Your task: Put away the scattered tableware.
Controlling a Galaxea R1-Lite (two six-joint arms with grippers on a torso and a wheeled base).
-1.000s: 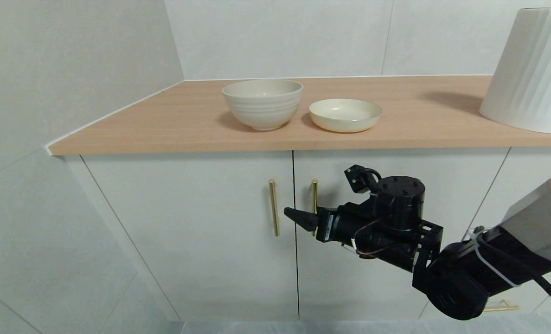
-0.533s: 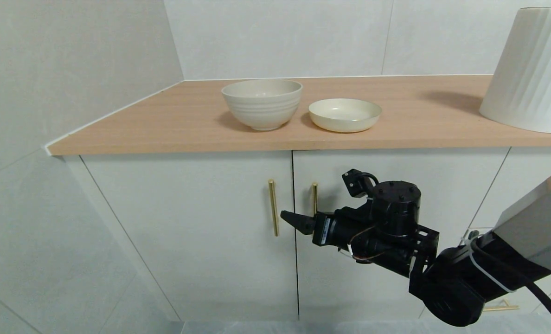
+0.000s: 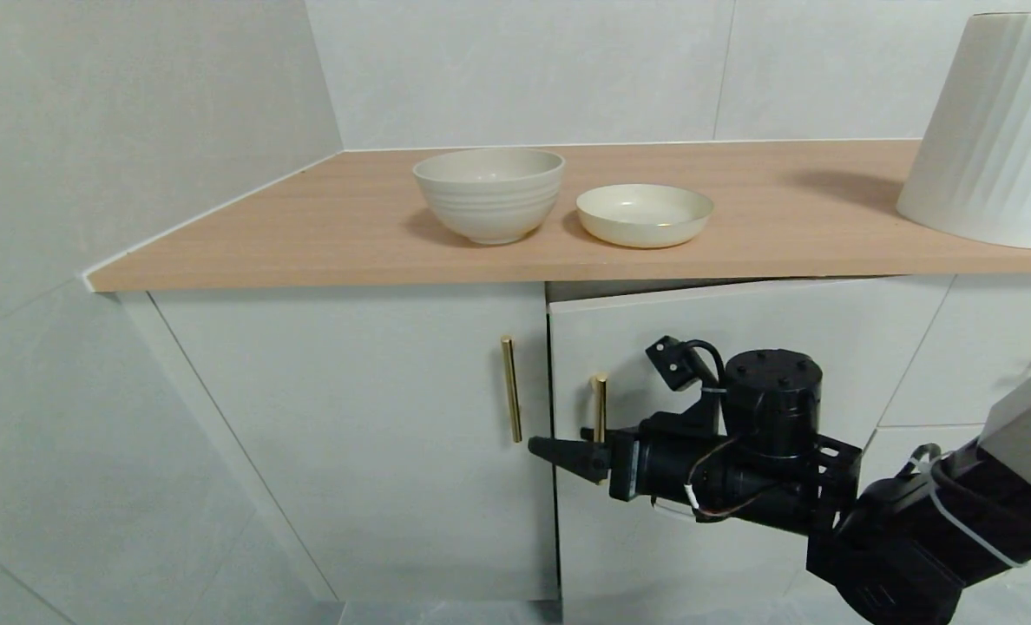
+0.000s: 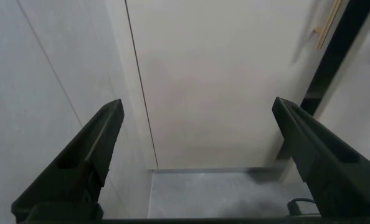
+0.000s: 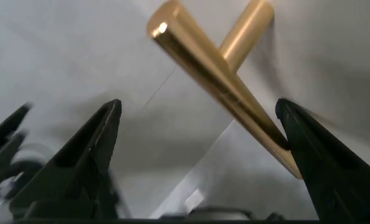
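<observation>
Left pincer (image 4: 197, 158) gapes wide at a cabinet front (image 4: 222, 81); bowl (image 3: 489, 193) and dish (image 3: 644, 213) sit side by side, upper centre, on the surface (image 3: 307, 234); right pincer (image 3: 561, 450), lower centre, gapes wide astride the gold handle (image 3: 599, 404) of the ajar door (image 3: 845, 325).

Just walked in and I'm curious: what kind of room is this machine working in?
Most likely a kitchen: a wooden countertop carries a bowl and a shallow dish, with white cabinet doors and brass handles below and tiled walls behind.
</observation>
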